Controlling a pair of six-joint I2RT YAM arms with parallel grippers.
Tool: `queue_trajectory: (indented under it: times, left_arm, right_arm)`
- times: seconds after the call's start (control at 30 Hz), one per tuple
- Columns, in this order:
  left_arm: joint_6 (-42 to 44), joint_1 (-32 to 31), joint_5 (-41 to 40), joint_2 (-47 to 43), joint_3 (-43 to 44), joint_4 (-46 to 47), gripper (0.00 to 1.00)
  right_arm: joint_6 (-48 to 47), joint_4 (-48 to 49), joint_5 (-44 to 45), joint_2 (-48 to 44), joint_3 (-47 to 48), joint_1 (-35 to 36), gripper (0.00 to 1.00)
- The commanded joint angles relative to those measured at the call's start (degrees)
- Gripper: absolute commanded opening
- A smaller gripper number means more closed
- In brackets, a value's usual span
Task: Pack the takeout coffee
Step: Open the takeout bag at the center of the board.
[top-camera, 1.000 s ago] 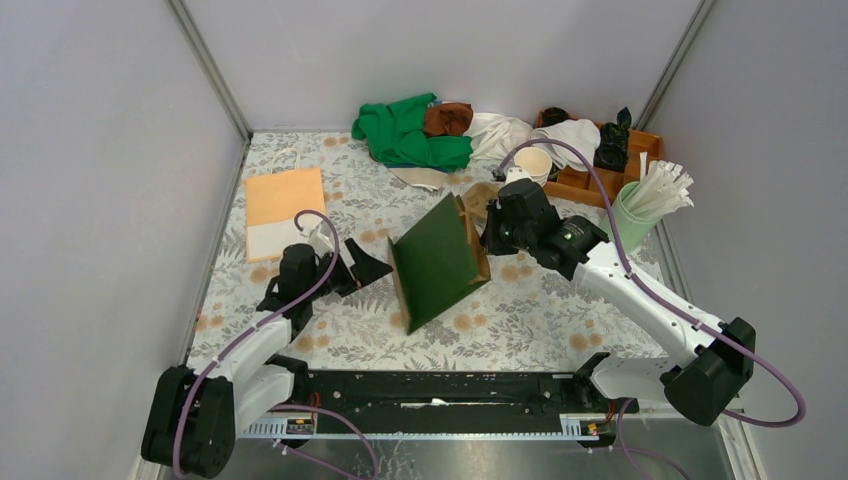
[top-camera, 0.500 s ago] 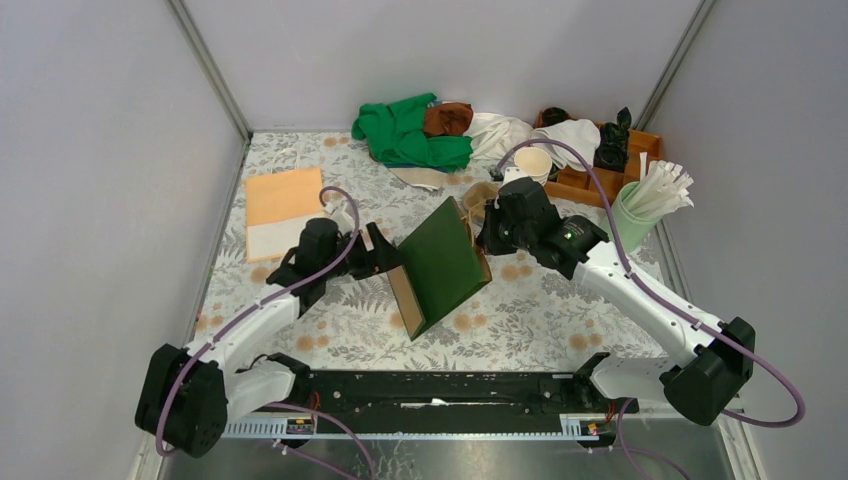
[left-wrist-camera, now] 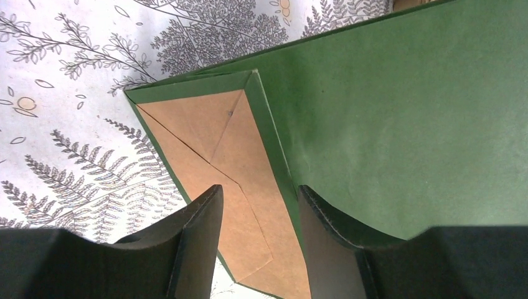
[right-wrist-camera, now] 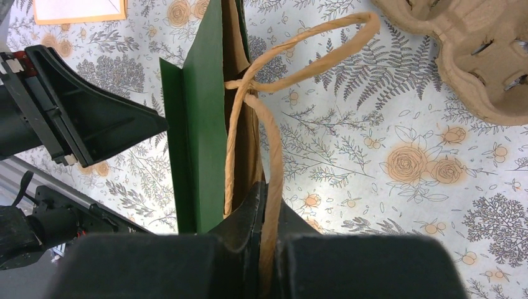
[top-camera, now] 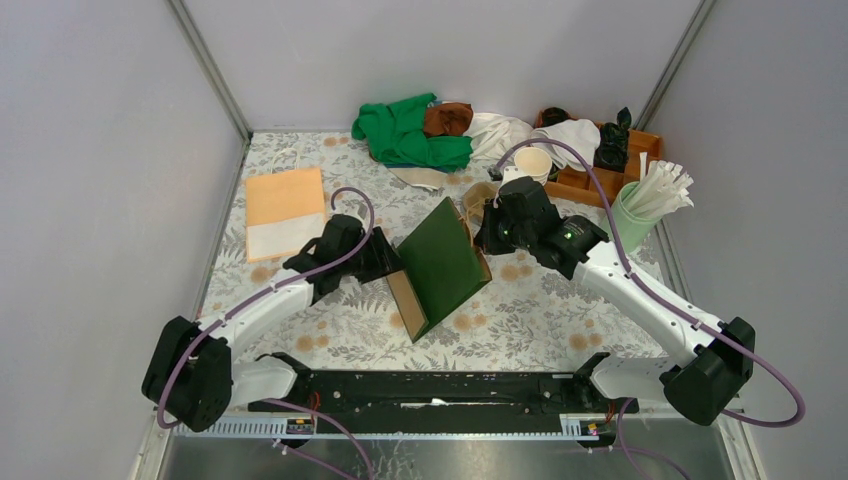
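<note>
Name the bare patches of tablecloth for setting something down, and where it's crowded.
Bare: the near strip between the green bag and the right arm; the far-left corner between the orange sheet and the green cloth. Crowded: back right, around the wooden tray and straw cup.

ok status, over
Right gripper shut on twine handle of dark green paper bag. Left gripper open, straddling bag's folded base. Lidded white coffee cup at back beside wooden tray. Brown moulded-pulp cup carrier beside bag, apart.
</note>
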Motion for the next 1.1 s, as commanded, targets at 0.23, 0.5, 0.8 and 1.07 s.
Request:
queue_trajectory:
  times: [0.23, 0.5, 0.8, 1.07]
  left_arm:
    - [-1.6, -2.4, -0.9, 0.8, 1.8, 0.0, 0.51]
    - [-2.6, -4.5, -0.6, 0.7, 3.1, -1.3, 0.55]
    - [-3.0, -4.7, -1.8, 1.1, 2.0, -3.2, 0.29]
    - [-2.2, -2.8, -1.6, -4.2, -0.7, -3.5, 0.0]
  right_arm:
    - [-0.4, 1.7, -0.5, -1.1, 1.3, -0.3, 0.0]
    - [-0.1, 2.0, -0.8, -0.8, 1.2, -0.3, 0.0]
    - [0.1, 1.6, 0.0, -1.1, 1.2, -0.3, 0.0]
    - [1.0, -2.9, 13.4, -3.0, 2.7, -0.3, 0.0]
